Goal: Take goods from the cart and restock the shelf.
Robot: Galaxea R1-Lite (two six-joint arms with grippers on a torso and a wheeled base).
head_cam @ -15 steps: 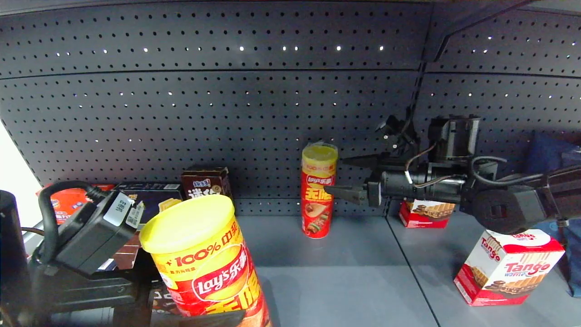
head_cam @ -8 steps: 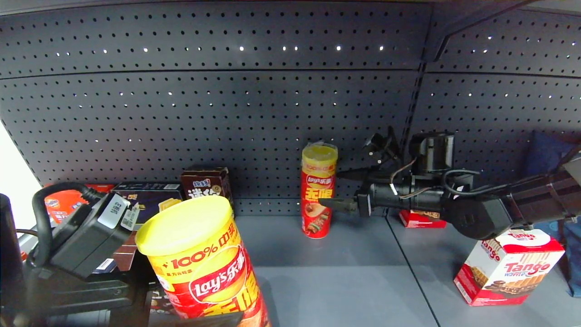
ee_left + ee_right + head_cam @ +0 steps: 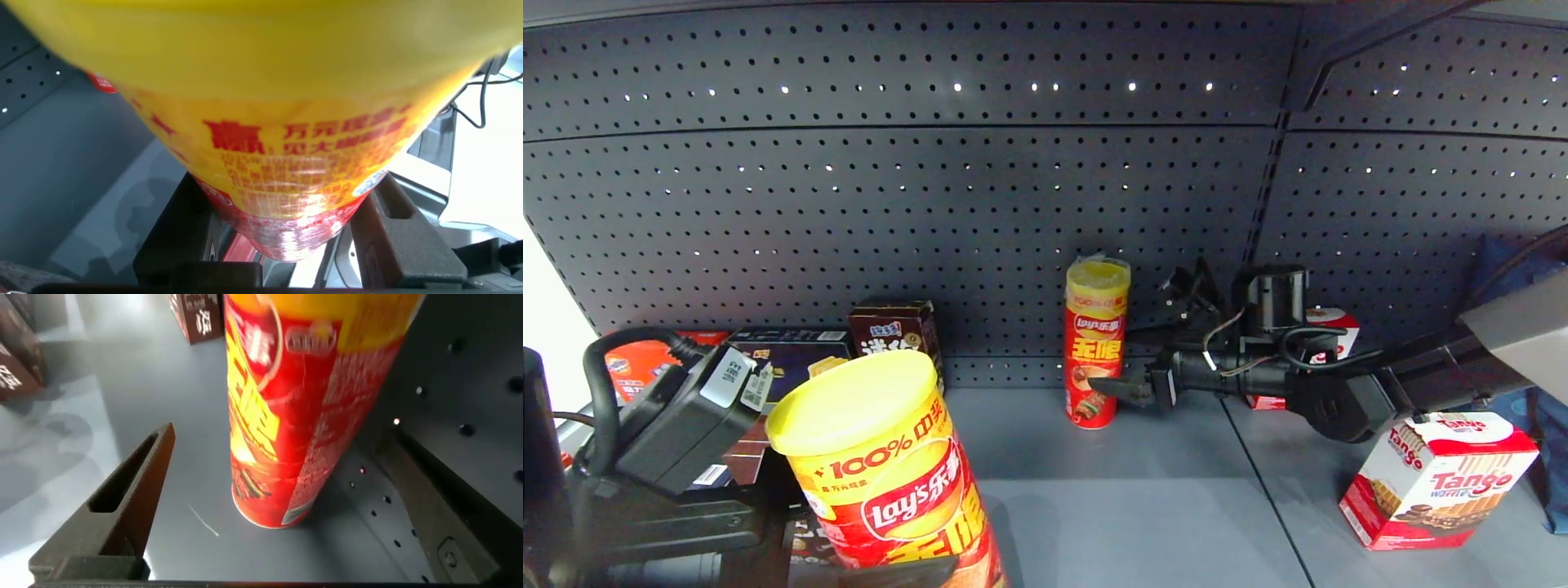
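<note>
In the head view, a slim chip can (image 3: pixel 1097 343) is seen standing upright on the shelf (image 3: pixel 1135 490), close to the pegboard back panel (image 3: pixel 931 204). The right gripper (image 3: pixel 1131 363) is positioned low at this can, with its jaws spread to either side. A large chip can (image 3: pixel 882 474) with a yellow lid is held up near the camera, on the left. A brown box (image 3: pixel 894 331) is placed at the back of the shelf, to the left of the slim can, and a wafer box (image 3: pixel 1437 482) is set well apart on the right.

In the left wrist view, the large chip can (image 3: pixel 286 122) is clamped at its lower end by the left gripper (image 3: pixel 286 245), a finger (image 3: pixel 392 237) pressed against each side.

In the right wrist view, the slim chip can (image 3: pixel 294 416) is framed by the right gripper (image 3: pixel 282 441); its fingers (image 3: pixel 122 498) are parted, and a gap is left on both sides.
</note>
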